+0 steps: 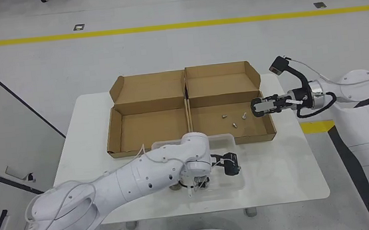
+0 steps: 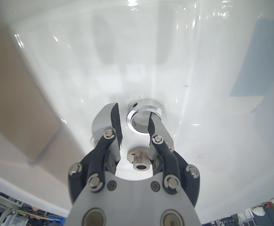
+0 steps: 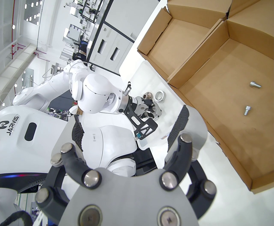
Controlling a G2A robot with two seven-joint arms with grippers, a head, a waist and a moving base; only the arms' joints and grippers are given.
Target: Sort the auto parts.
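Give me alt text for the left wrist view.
The left gripper, open, hangs over a white tray, one fingertip over the hole of a shiny metal ring. A small flanged metal hub lies on the tray between the fingers.

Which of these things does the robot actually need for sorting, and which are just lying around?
Job: metal ring, flanged hub, white tray, bolts, left cardboard box, right cardboard box, left gripper, right gripper.
Lying about: cabinet, yellow floor line.
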